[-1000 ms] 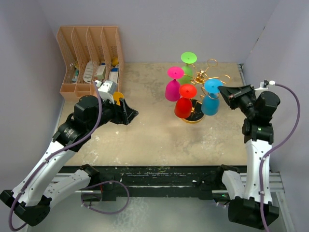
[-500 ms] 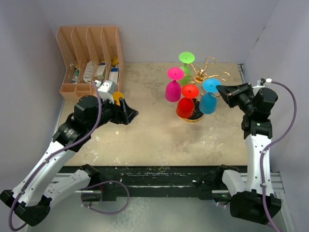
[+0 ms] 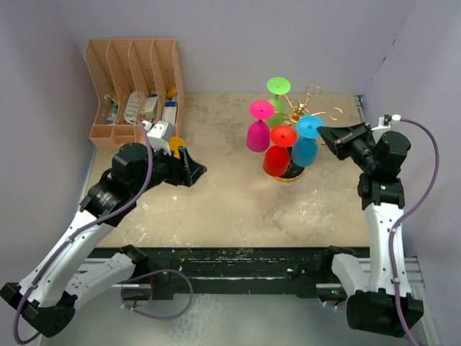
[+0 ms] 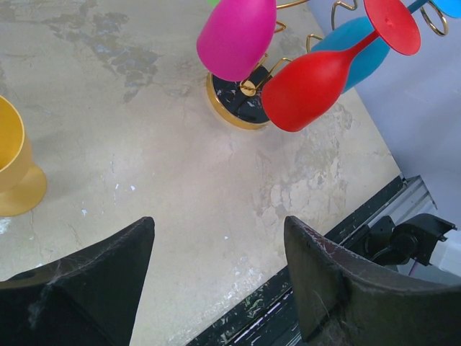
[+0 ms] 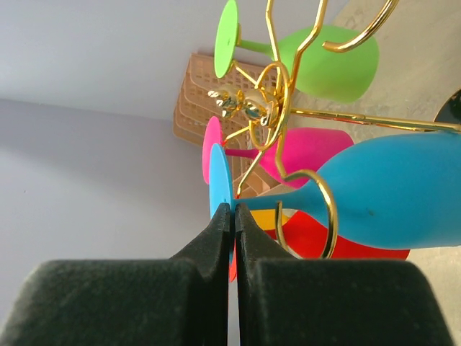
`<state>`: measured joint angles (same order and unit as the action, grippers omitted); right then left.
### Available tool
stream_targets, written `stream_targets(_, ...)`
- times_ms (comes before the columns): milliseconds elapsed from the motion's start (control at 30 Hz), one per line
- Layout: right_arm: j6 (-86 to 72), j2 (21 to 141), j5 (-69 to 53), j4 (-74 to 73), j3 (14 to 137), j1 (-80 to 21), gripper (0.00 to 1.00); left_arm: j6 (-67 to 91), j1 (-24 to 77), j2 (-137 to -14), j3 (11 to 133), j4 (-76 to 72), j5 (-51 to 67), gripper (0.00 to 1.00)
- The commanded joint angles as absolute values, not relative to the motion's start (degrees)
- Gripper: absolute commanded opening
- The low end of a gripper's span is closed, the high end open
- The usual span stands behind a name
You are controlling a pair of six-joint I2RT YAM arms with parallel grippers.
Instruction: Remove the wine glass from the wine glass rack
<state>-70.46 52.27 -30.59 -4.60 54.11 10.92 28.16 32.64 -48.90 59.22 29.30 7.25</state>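
Note:
The wine glass rack (image 3: 308,109) is a gold wire stand on a dark round base (image 4: 238,108). Upside-down glasses hang from it: green (image 3: 278,101), pink (image 3: 257,130), red (image 3: 276,155) and blue (image 3: 305,149). My right gripper (image 5: 234,209) is shut on the rim of the blue wine glass's (image 5: 389,191) foot disc (image 5: 218,184). That glass's stem still passes through a gold loop (image 5: 317,216). My left gripper (image 4: 220,238) hovers open over bare table, left of the rack, holding nothing.
A yellow cup (image 4: 16,167) stands on the table beside the left gripper. A tan file organiser (image 3: 135,86) with small items sits at the back left. Grey walls close in both sides, and the black frame rail (image 3: 238,259) runs along the near edge.
My right gripper has moved left, carrying the blue glass's foot with it; the blue bowl has swung left toward the red glass. The left arm has not moved.

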Motion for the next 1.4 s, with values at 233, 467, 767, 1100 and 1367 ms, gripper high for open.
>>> stream_targets(233, -67.34, 44.70, -31.59, -9.87, 57.22, 10.81, 0.00, 29.58, 32.69, -48.76, 60.43, 26.73, 8.46, 0.76)
stream_targets(467, -60.26, 40.40, -36.28, -18.75, 60.26, 10.81, 0.00, 31.44, 32.70, -47.28, 62.69, 28.40, 9.32, 0.76)
stream_targets(767, -40.99, 36.70, -46.92, -30.15, 69.80, 8.20, 0.00, 35.15, 32.70, -44.94, 64.53, 30.94, 14.13, 0.78)
stream_targets(1100, -37.56, 38.40, -56.22, -26.42, 82.27, 3.00, 0.00, 39.15, 32.69, -40.37, 65.08, 33.88, 14.24, 0.80)
stream_targets(1367, -29.27, 49.68, -53.83, -27.13, 93.44, -3.24, 0.00, 42.03, 32.69, -35.92, 64.76, 37.09, 11.31, 0.81)
